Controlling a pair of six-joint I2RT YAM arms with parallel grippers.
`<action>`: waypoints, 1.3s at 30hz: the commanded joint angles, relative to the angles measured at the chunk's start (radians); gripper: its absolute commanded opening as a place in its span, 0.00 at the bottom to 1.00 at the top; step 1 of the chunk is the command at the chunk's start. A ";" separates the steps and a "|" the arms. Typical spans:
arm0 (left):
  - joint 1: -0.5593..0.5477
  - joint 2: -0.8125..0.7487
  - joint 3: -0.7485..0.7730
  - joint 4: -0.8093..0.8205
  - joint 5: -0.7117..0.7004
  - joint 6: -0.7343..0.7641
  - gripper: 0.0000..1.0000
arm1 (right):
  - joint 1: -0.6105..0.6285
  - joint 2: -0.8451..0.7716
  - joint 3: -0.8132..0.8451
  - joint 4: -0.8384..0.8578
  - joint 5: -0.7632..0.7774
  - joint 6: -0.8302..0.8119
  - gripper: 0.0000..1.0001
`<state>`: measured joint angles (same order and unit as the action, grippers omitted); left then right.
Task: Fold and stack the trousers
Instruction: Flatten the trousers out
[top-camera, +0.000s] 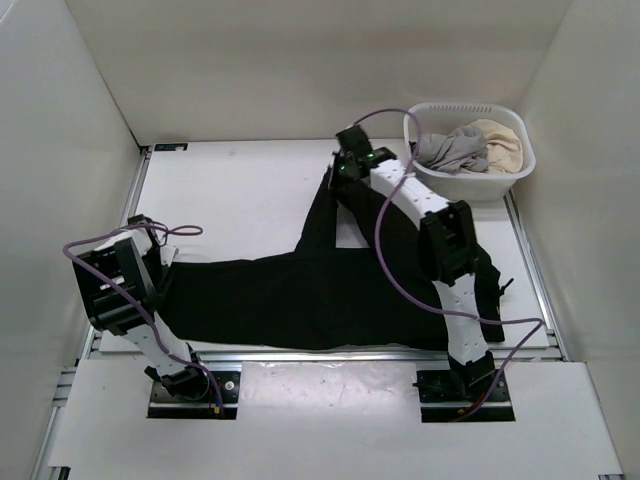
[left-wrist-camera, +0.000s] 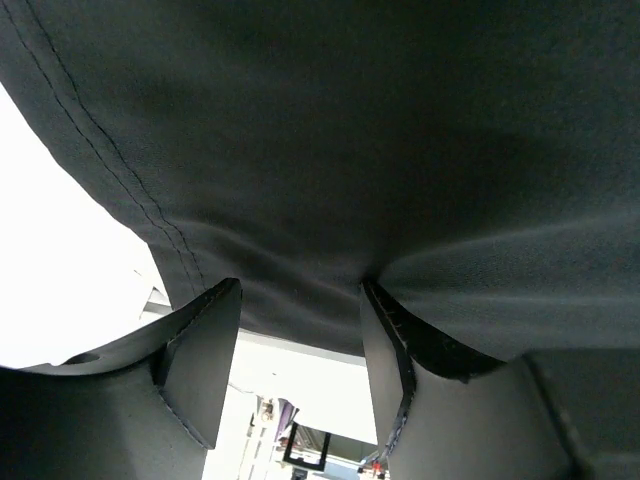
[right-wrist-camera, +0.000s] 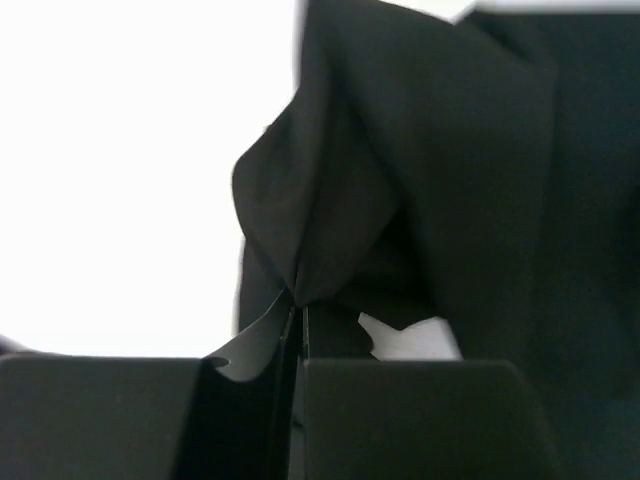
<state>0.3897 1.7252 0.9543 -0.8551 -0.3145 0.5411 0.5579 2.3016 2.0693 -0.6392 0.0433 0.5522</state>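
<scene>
Right gripper (right-wrist-camera: 300, 312) clamped on a pinch of the plain, matte black soft-fabric trousers (top-camera: 300, 295); left gripper (left-wrist-camera: 300, 290) spread apart at their edge.

In the right wrist view the two dark fingers (right-wrist-camera: 400, 420) meet, with a peaked fold of cloth nipped between them. In the left wrist view the fingers (left-wrist-camera: 200, 360) stand apart with a bright gap between, and a stitched edge of the cloth is draped across their tips. From above, the trousers lie spread on the flat white table (top-camera: 240, 190). One length runs across the near side from the left gripper, and one leg angles away to the right gripper at the far side. Just right of that, a white plastic laundry basket (top-camera: 520, 135) holds a grey garment (top-camera: 452, 150) and a beige garment (top-camera: 502, 145).
</scene>
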 joint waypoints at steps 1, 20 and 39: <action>0.006 0.005 -0.032 0.050 0.023 -0.017 0.62 | -0.041 -0.142 -0.081 0.376 -0.149 0.149 0.00; 0.006 0.048 0.498 -0.185 0.299 -0.003 0.76 | -0.003 -0.089 0.135 0.136 -0.393 0.121 0.76; -0.633 0.585 1.203 -0.027 0.460 0.080 1.00 | -0.582 -0.834 -0.765 -0.166 0.055 -0.127 0.82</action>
<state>-0.2226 2.3375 2.1651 -0.9501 0.0902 0.6071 -0.0071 1.4342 1.3647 -0.7464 0.0998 0.4870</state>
